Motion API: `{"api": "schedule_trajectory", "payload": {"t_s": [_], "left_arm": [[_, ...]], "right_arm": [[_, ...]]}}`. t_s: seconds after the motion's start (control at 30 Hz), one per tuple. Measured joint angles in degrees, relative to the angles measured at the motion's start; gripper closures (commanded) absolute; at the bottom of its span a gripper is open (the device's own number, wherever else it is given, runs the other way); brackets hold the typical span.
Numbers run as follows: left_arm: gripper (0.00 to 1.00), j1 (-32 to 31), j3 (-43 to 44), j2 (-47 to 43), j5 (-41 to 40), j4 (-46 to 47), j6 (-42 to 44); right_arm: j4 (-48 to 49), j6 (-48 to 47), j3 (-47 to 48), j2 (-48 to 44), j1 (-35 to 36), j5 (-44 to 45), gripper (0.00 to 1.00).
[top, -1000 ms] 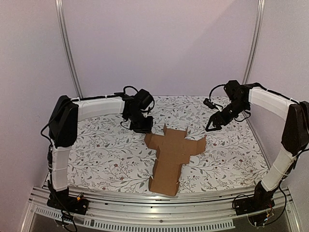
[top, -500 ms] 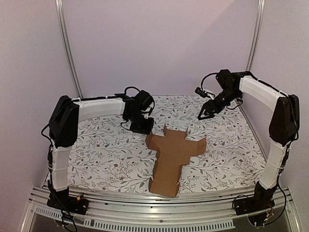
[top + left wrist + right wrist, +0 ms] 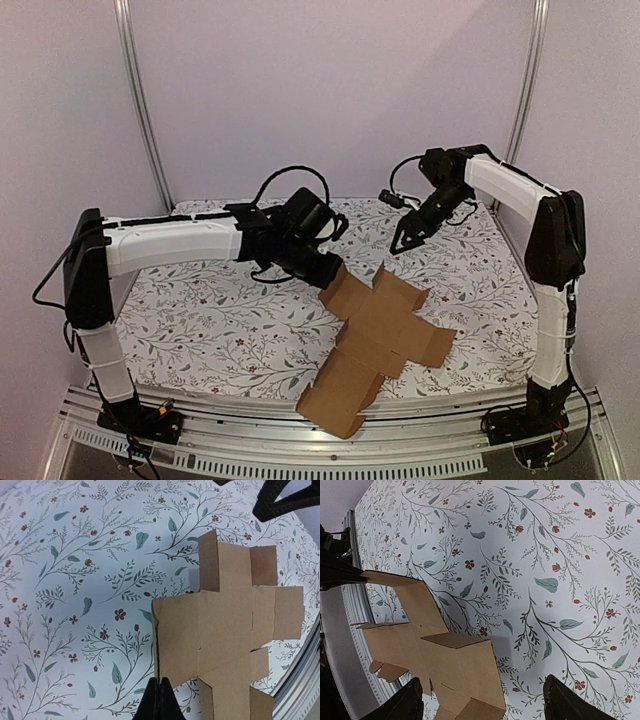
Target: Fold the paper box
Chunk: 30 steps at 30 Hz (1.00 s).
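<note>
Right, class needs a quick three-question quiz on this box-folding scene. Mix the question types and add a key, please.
1. True or false: the paper box is already folded into a cube.
2. Fill in: the right tool, clear of the box, has its jaws ____.
3. Which tool pinches the box's edge? A) left tool B) right tool C) neither
Key: 1 false; 2 open; 3 A.

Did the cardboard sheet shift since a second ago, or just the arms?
Yes. The paper box has swung round, its near end now overlapping the aluminium rail at the table's front, with the left gripper shut on its far corner.
</note>
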Motion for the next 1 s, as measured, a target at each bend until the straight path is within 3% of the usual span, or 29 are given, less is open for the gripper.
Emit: {"api": "schedule_trajectory", "payload": {"t_s": [0.3, 0.5, 0.73, 1.0], "left_arm": [[1.0, -0.1, -10.3, -5.2, -2.9, 7.6, -1.1], [1.0, -0.4, -11.6, -6.6, -2.4, 11.5, -0.6], [1.0, -0.7, -13.0, -7.0, -2.4, 13.7, -0.3], [1.0, -0.7, -13.7, -8.3, -4.2, 15.3, 0.0]], "right_arm": [[-3.9, -2.8, 1.3, 5.0, 0.2, -2.5, 0.2], [-4.5, -3.7, 1.4, 5.7, 0.2, -2.7, 0.21], [-4.7, -6.1, 4.9, 11.1, 0.2, -5.2, 0.35], [-5.0, -11.1, 4.8, 12.1, 0.2, -8.7, 0.66]]}}
